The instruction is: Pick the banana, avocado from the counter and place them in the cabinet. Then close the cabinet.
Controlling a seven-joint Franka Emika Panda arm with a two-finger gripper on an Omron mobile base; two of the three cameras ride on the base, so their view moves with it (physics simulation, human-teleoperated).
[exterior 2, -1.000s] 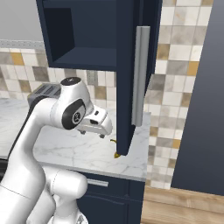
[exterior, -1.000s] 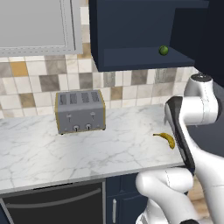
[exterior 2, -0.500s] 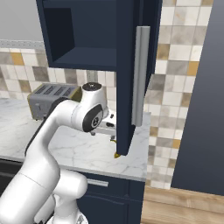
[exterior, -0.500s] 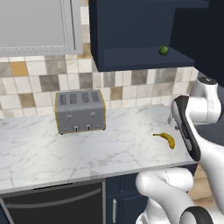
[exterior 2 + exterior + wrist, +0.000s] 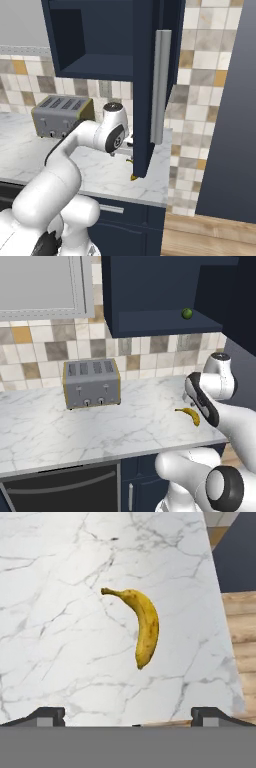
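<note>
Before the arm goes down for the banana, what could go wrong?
The banana lies near the counter edge, so a nudge from the open jaws might roll it off. It lies slanted ahead of the fingertips, so the grip may slip. The open cabinet door hangs close over the arm and could be struck on lifting.

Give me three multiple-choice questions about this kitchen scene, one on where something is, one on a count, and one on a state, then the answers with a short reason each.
1. Where is the avocado?
A. on the counter
B. on the cabinet shelf
C. on the toaster

2. How many slots does the toaster have?
A. two
B. four
C. six

3. How do the gripper fingertips stand?
A. spread wide, empty
B. shut on the banana
C. shut on the avocado

Answers:
1 B: it sits inside the open navy cabinet.
2 B: four slots show on top.
3 A: the banana lies free on the counter ahead of the tips.
</note>
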